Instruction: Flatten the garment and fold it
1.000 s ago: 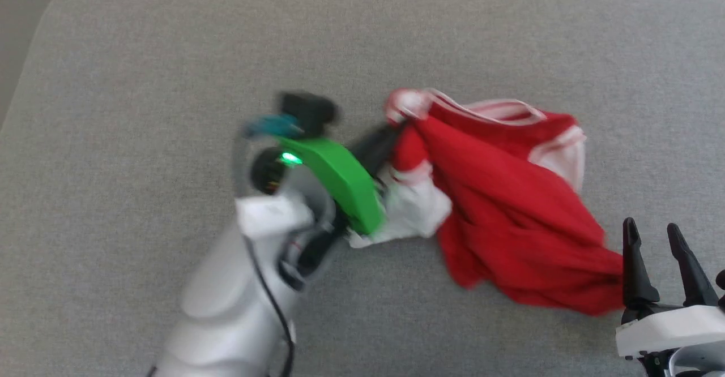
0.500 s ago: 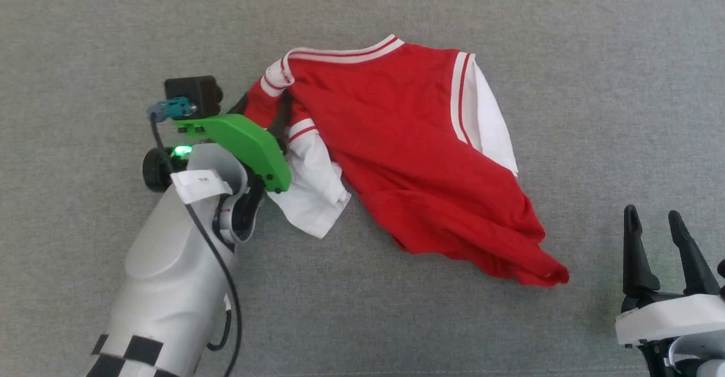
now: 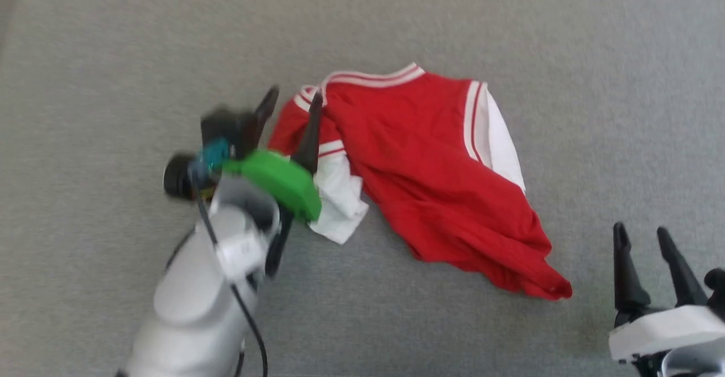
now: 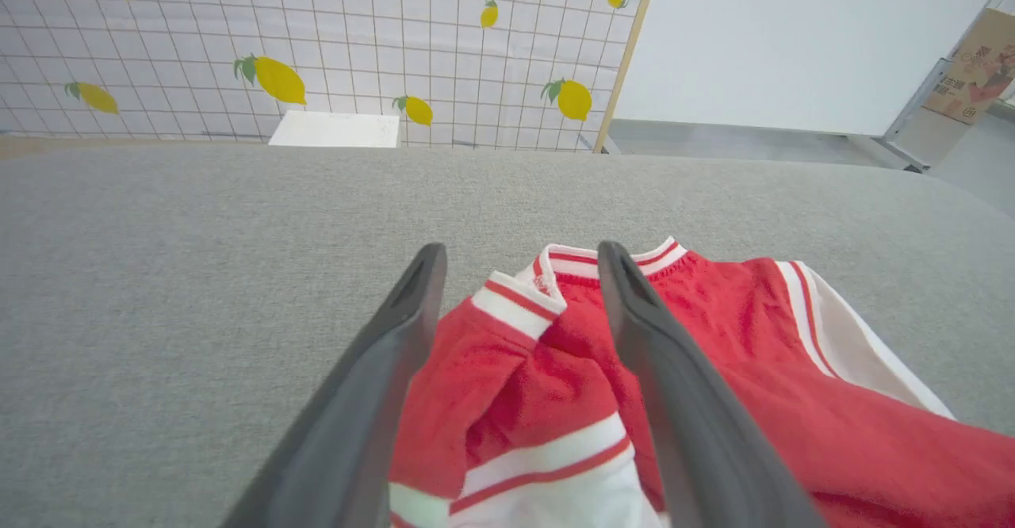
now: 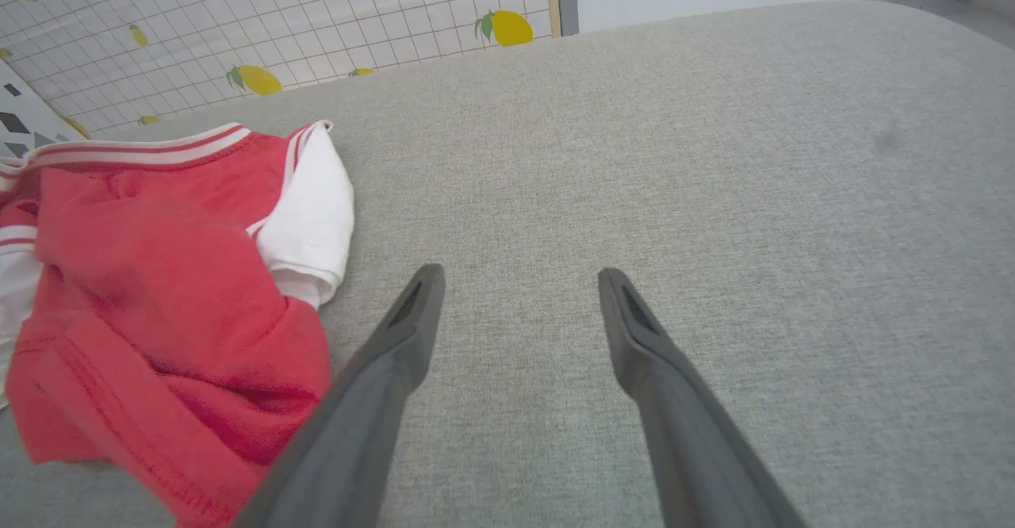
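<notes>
Garment (image 3: 430, 167) lay rumpled on grey fabric surface (image 3: 113, 54), centre of head frame. Not flat, not folded. Striped collar toward top of frame. One white sleeve with red-white trim at right edge of cloth, spread fairly smooth. Second white sleeve bunched at lower left of cloth. Red body creased, running down to a narrow point at lower right.

Left gripper (image 3: 295, 97) sat left of centre in head frame, arm blurred, green wrist cover (image 3: 277, 181) overlapping the bunched sleeve. Fingers well apart, nothing pinched. One tip showed over bare grey, the other over the collar end of the cloth. In left wrist view the same gripper (image 4: 521, 250) framed the striped collar and a fold of red shoulder between its two fingers. Could not tell whether either finger touched the cloth.

Right gripper (image 3: 641, 230) at lower right of head frame, fingers pointing up the frame and spread, nothing between them. Near the red point of the cloth but apart from it. In right wrist view, bare grey showed between the fingers; garment filled the left side of that frame, its red hem just beside one finger.

Tiled wall with lemon print (image 4: 277, 80) and a white box (image 4: 333, 128) noted beyond the far edge of the surface.
</notes>
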{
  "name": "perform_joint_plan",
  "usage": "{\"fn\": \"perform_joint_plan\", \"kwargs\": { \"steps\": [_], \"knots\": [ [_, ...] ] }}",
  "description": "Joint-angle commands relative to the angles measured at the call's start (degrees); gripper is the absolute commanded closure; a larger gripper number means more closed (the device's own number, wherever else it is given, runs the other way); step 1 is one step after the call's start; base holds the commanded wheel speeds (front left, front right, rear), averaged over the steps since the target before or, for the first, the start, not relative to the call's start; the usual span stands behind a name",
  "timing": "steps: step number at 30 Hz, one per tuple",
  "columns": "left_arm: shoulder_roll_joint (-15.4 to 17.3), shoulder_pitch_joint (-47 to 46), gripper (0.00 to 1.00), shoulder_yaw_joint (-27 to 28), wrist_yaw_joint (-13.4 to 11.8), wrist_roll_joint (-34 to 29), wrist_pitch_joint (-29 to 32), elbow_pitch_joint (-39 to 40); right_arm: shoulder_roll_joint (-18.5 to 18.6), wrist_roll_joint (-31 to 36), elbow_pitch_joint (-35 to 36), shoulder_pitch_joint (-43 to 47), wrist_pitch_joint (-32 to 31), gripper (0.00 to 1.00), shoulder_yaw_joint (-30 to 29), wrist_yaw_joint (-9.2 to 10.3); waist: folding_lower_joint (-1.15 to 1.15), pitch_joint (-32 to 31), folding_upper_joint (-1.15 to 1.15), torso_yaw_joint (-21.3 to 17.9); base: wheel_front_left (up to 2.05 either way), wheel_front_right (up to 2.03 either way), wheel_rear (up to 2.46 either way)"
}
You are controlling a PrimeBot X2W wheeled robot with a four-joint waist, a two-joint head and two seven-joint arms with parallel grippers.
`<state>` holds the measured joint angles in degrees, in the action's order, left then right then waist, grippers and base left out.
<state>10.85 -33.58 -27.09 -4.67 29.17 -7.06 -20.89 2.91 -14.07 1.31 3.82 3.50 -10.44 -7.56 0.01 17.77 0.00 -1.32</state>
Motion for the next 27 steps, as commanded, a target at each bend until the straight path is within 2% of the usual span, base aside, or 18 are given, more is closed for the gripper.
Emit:
{"fn": "perform_joint_plan", "kwargs": {
  "steps": [1, 5, 6, 10, 14, 19, 23, 27],
  "knots": [
    [0.7, 2.7, 0.0, -0.4, -1.3, -1.3, -1.1, 1.5, 0.0, 0.2, 0.0, 0.8, -0.2, 0.0, 0.3, 0.08, -0.01, -5.1, 0.0, 3.4, 0.0, 0.0, 0.0],
    [1.1, 11.9, 0.0, 0.5, -5.6, -2.4, -5.5, 8.4, 0.0, -0.2, 0.3, 2.2, -0.4, 0.0, 0.8, 0.08, -0.01, -7.2, 0.0, 3.5, 0.0, 0.0, 0.0],
    [0.6, 17.8, 0.0, 2.4, -7.4, -2.1, -7.3, 12.9, 0.0, -0.2, 0.6, 3.0, -0.4, 0.0, 0.8, 0.08, -0.01, -7.8, 0.0, 3.5, 0.0, 0.0, 0.0],
    [-1.5, 28.6, 0.0, 7.4, -8.8, -3.5, -7.9, 22.1, 0.0, -0.3, 1.0, 4.0, -0.2, 0.0, 0.8, 0.08, -0.01, -8.4, 0.0, 3.2, 0.0, 0.0, 0.0],
    [-3.7, 37.6, 0.0, 11.6, -7.8, -7.0, -7.9, 26.9, 0.0, -0.7, 0.7, 4.7, 0.1, 0.0, 0.5, 0.08, -0.01, -8.9, 0.0, 3.5, 0.0, 0.0, 0.0],
    [-5.5, 40.9, 0.0, 14.8, -5.4, -9.3, -7.9, 28.2, 0.0, 0.9, 2.2, 4.2, -0.9, 0.0, 2.0, 0.08, -0.01, -9.4, 0.0, 4.5, 0.0, 0.0, 0.0],
    [-6.6, 40.3, 0.0, 16.4, -3.8, -10.7, -7.9, 28.8, 0.0, 3.8, 5.3, 1.9, -5.4, 0.0, 5.9, 0.08, -0.01, -9.7, 0.0, 5.3, 0.0, 0.0, 0.0],
    [-7.2, 39.6, 0.0, 16.5, -2.6, -11.9, -7.9, 28.4, 0.2, 6.3, 6.9, -0.2, -13.8, 0.0, 10.8, 0.08, -0.01, -9.9, 0.0, 6.1, 0.0, 0.0, 0.0]
  ]
}}
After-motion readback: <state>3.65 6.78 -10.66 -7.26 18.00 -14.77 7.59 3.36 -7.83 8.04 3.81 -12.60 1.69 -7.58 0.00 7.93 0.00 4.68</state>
